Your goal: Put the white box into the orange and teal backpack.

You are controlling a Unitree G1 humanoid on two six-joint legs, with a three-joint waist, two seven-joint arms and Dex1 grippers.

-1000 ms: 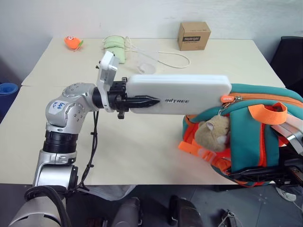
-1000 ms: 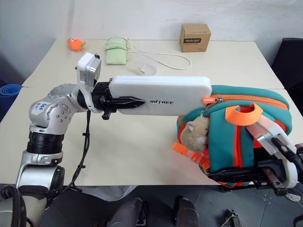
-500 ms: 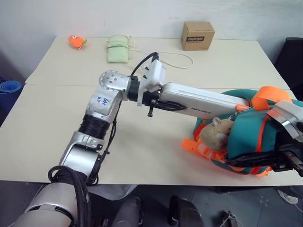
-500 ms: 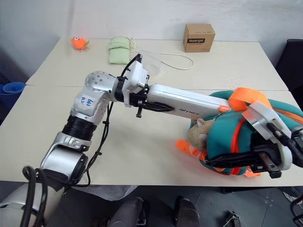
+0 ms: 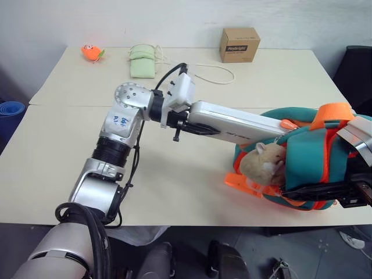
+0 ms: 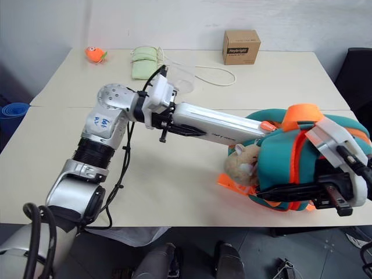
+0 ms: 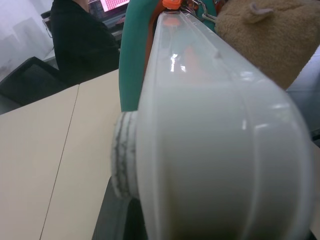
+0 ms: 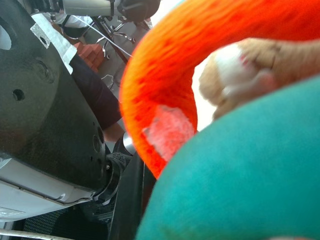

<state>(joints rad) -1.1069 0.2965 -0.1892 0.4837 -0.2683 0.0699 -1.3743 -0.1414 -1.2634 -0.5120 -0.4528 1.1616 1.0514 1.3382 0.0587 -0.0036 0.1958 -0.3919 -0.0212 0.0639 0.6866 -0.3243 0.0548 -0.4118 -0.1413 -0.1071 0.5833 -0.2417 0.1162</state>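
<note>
The left gripper point(image 5: 195, 127) is clamped on the near end of the white box point(image 5: 241, 123), whose far end is tucked into the zip opening at the top of the orange and teal backpack point(image 5: 302, 163), just above the plush hamster point(image 5: 263, 164) hanging on the backpack's front. At the right end of the backpack, the right gripper point(image 6: 340, 195) is closed on the bag's lower side at the table point(image 5: 70, 151) edge. The box is held by one end only, so the main risk seems to be its leading corner catching on the zipper lip or the fabric; pushing then would likely shove the soft bag off the table edge or twist the box in the grip. A second ago the box lay flat and broadside, its lettered face up and its tip only level with the backpack's opening; since then the left wrist has rolled it onto a slant and carried it toward the backpack, and the bag has been tipped up.
</note>
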